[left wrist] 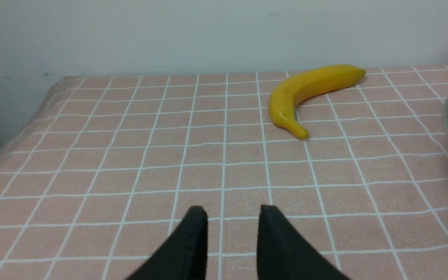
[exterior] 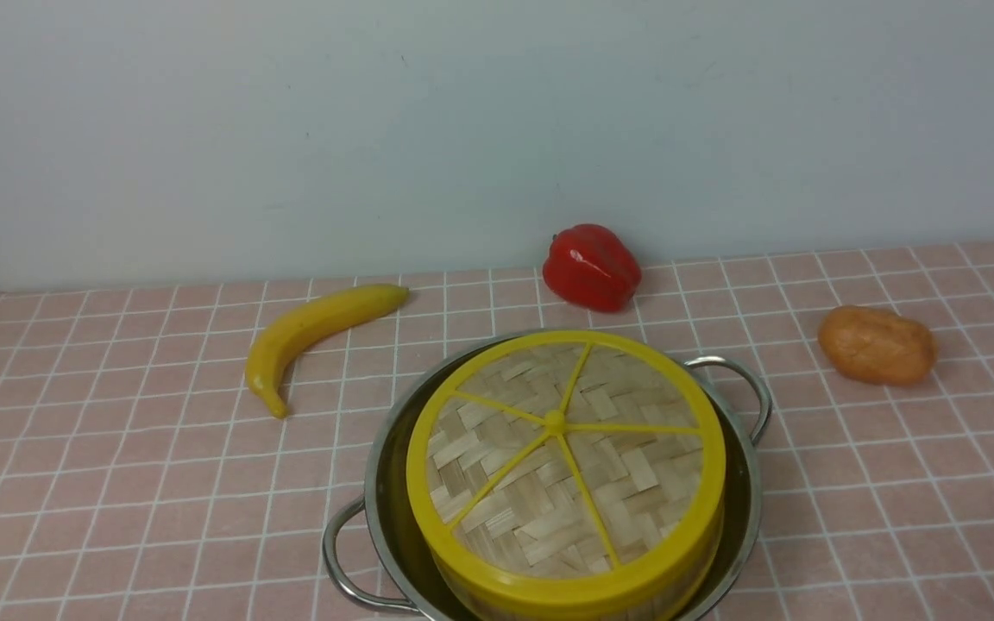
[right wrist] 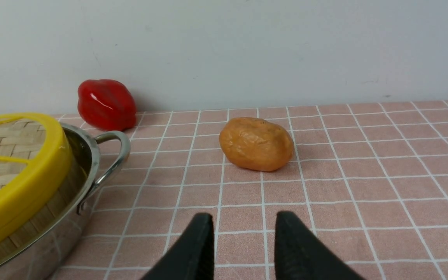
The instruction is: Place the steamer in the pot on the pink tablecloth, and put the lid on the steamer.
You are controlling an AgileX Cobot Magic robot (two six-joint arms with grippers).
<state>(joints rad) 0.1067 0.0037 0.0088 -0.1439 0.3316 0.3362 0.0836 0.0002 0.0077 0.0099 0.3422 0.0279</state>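
The lid [exterior: 566,453] sits on the steamer [right wrist: 29,223] in the pot [exterior: 739,483], near the front edge of the pink tablecloth [exterior: 117,448]. It looks light and stiff, best held by its yellow rim. The left gripper [left wrist: 231,217] and right gripper [right wrist: 243,223] are both open with nothing in them.

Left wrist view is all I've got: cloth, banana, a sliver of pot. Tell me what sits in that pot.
Observer: The steamer stands inside the pot, with the lid lying flat on top of it.
Operator: Report the right gripper.
Observer: The right gripper is open and empty, over bare pink tablecloth, apart from the pot.
Operator: List what else lies on that side.
Observer: An orange-brown potato lies on the cloth beyond that gripper, and a red pepper sits near the wall behind the pot.
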